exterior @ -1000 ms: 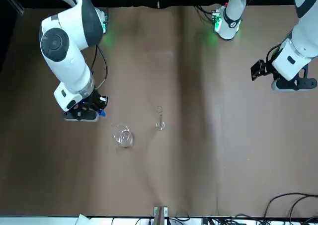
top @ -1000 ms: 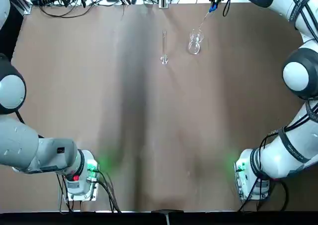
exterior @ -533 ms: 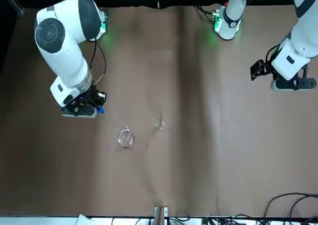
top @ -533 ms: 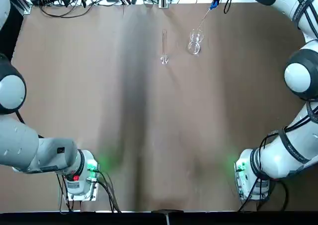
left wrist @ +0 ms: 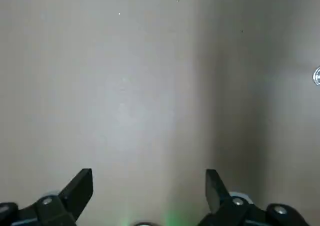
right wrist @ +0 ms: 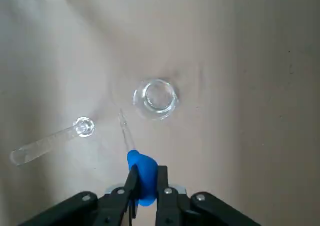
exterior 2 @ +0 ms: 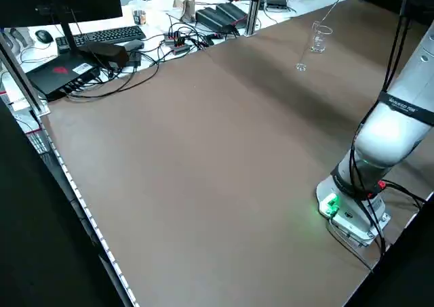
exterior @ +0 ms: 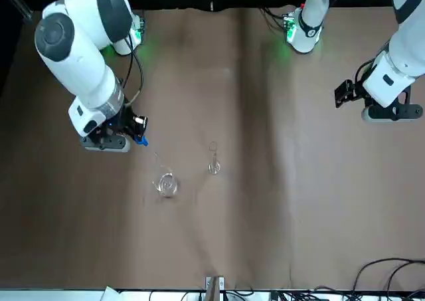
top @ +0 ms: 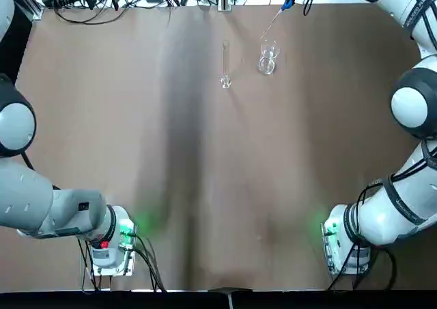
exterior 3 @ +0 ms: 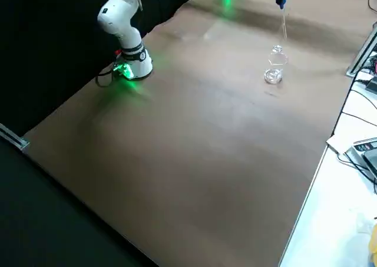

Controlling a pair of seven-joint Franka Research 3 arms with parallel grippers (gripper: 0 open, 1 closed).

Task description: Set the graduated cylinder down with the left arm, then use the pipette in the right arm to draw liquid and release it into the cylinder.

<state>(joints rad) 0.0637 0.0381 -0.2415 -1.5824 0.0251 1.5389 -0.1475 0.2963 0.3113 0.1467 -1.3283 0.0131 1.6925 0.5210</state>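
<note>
While my left gripper point(left wrist: 148, 196) hangs wide open over bare table point(top: 205, 186), the graduated cylinder point(top: 225, 63) stands upright at 12 o'clock from the table's middle, the beaker point(top: 267, 58) just beside it at 3 o'clock. Farther out, my right gripper point(right wrist: 146, 176) pinches the pipette point(right wrist: 135, 153) by its blue bulb above the beaker.

In the top view, the graduated cylinder point(top: 225, 69) is stood on the table point(top: 205, 186) at about 12 o'clock from the centre. The beaker point(top: 267, 60) is set just beside it at its 3 o'clock. The pipette point(top: 276, 17) is held above, at the beaker's 12 o'clock.
</note>
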